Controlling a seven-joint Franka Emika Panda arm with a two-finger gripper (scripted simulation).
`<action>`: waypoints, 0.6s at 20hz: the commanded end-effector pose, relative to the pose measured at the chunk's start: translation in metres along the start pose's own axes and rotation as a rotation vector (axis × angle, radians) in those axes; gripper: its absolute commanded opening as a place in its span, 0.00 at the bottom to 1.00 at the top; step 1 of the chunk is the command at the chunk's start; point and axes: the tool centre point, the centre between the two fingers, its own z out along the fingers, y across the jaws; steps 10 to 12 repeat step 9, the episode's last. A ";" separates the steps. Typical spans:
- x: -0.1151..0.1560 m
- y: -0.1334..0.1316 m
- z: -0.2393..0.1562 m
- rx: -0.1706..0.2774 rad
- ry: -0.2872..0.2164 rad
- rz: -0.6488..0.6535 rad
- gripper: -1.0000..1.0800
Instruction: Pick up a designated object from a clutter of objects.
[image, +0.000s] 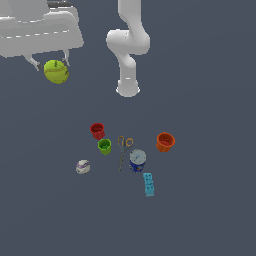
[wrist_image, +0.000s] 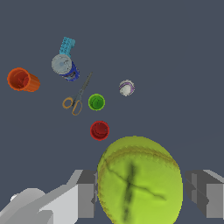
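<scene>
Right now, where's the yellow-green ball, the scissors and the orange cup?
yellow-green ball (image: 56, 71), exterior view, middle of its surface.
scissors (image: 125, 142), exterior view, on the handle loops.
orange cup (image: 165, 142), exterior view, on its rim and wall.

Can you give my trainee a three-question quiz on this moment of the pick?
1. True or false: the yellow-green ball sits among the clutter.
2. Which cup lies nearest the scissors: A red cup, B green cup, C orange cup?
3. What stands between the blue can and the exterior view's lower edge?

Key: 1 false, the gripper holds it aloft; 2 B; 3 the cyan block.
</scene>
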 end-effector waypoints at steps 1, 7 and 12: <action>0.003 0.000 -0.005 -0.001 0.001 0.000 0.00; 0.012 -0.002 -0.016 -0.001 0.002 -0.001 0.00; 0.013 -0.002 -0.017 -0.001 0.002 -0.001 0.00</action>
